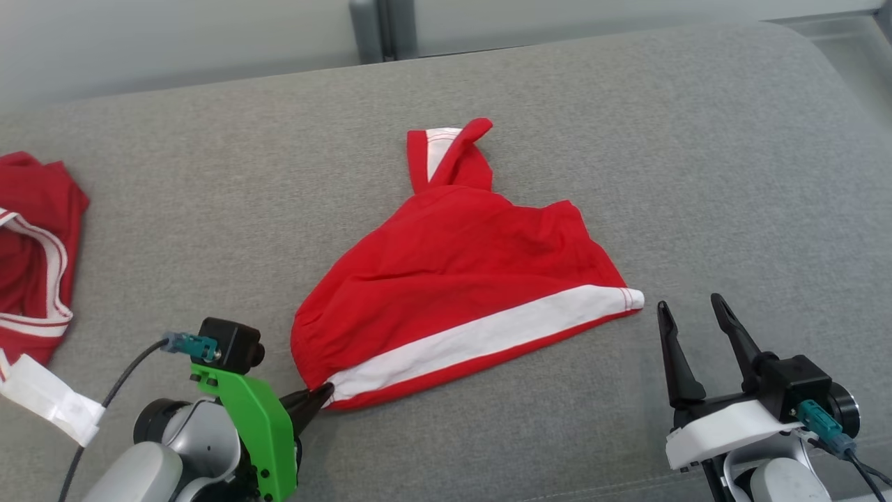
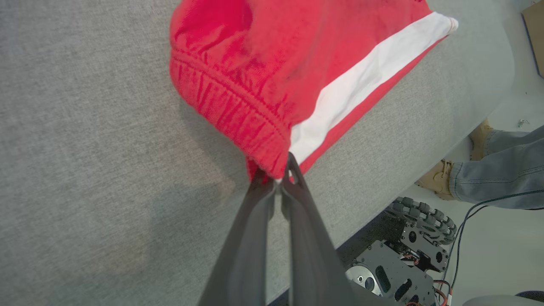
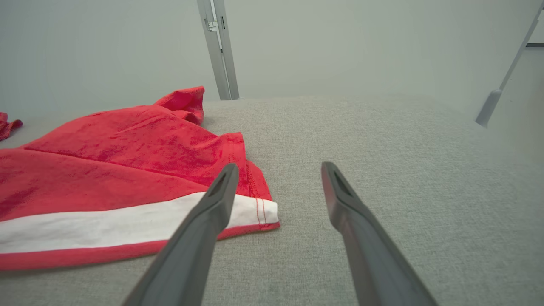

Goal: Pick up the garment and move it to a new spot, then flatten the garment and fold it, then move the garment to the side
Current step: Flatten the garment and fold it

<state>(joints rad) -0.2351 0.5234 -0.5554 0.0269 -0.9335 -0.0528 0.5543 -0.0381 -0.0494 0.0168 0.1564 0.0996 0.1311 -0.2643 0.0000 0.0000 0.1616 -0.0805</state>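
Observation:
The garment (image 1: 460, 279) is a pair of red shorts with a white side stripe, lying rumpled in the middle of the grey cushion (image 1: 627, 139). My left gripper (image 1: 322, 394) is shut on the garment's near left corner, at the elastic waistband (image 2: 238, 110) where the stripe ends. In the left wrist view the fingers (image 2: 293, 178) pinch that corner of the garment (image 2: 263, 63). My right gripper (image 1: 690, 310) stands open just right of the stripe's right end, holding nothing. In the right wrist view the garment (image 3: 127, 170) lies left of my right gripper (image 3: 278, 170).
A second red and white garment (image 1: 35, 251) lies at the cushion's far left edge, with a white label (image 1: 49, 401) below it. A person's shoes and jeans (image 2: 497, 170) stand beside the cushion's edge, near my wheeled base (image 2: 403, 255). A grey post (image 3: 219, 49) rises behind.

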